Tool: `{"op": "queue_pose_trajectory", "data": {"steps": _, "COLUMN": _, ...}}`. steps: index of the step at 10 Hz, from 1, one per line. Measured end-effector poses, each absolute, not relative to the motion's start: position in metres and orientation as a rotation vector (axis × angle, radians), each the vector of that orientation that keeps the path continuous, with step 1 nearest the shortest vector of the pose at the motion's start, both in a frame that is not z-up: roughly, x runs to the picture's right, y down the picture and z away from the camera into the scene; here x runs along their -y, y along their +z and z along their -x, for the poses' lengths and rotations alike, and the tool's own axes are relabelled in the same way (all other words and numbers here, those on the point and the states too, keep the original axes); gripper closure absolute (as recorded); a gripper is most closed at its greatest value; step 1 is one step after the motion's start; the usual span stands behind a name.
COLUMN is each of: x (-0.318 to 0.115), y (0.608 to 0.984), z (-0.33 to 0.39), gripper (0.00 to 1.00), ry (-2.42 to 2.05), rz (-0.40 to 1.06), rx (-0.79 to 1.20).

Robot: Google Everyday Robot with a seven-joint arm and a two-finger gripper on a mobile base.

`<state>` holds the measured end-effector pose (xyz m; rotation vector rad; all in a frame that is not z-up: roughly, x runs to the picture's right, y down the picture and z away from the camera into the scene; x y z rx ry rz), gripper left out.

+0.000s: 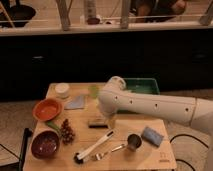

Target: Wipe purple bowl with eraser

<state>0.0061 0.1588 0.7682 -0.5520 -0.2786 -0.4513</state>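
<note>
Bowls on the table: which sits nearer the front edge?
The purple bowl, at the front-left corner; the orange bowl lies behind it. The pincer hangs mid-table beside the eraser.

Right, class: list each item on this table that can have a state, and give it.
purple bowl: upright, empty
orange bowl: upright, empty
eraser: flat on the table, not held
gripper: open, raised above the table near the eraser's right end
metal cup: upright
brush: lying flat
</note>
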Motion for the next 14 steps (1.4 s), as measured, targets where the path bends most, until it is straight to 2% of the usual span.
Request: {"op": "queue_pose_trajectory", "data": {"steps": 14, "x": -0.187, "y": 0.808, "z": 0.006, "gripper": 0.20, "ry": -0.511, "rz": 0.609, "rx": 0.332}}
